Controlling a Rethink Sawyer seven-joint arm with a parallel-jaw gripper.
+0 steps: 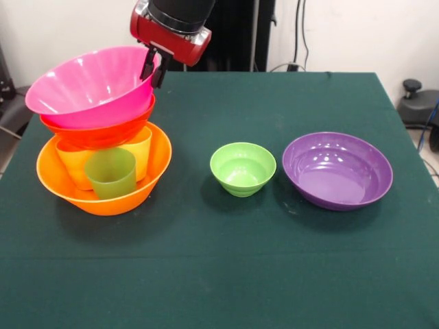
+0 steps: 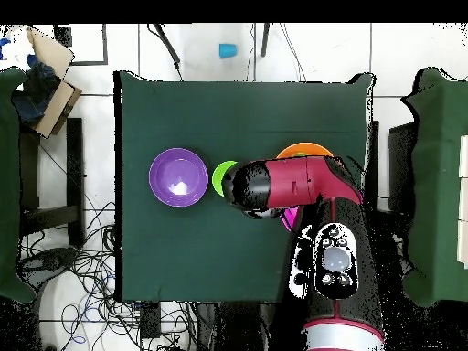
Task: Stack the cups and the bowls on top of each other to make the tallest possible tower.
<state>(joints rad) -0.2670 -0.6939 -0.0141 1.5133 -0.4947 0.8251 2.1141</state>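
The gripper (image 1: 153,66) is pinching the right rim of the large pink bowl (image 1: 89,86), which is tilting atop a red-orange bowl (image 1: 103,132), cups and the large orange bowl (image 1: 103,192), forming the tower near the table's (image 1: 219,274) left edge. The light green bowl (image 1: 243,168) and purple bowl (image 1: 337,170) are sitting apart to the right, leaving open cloth in front.

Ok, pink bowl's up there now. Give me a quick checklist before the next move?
1. Pink bowl level on the tower: not ok, it tilts.
2. Pincer clear of the pink bowl's rim: not ok, it is pinching the rim.
3. Orange base bowl flat on the table: ok.
4. Light green bowl free to pick: ok.
5. Purple bowl free to pick: ok.
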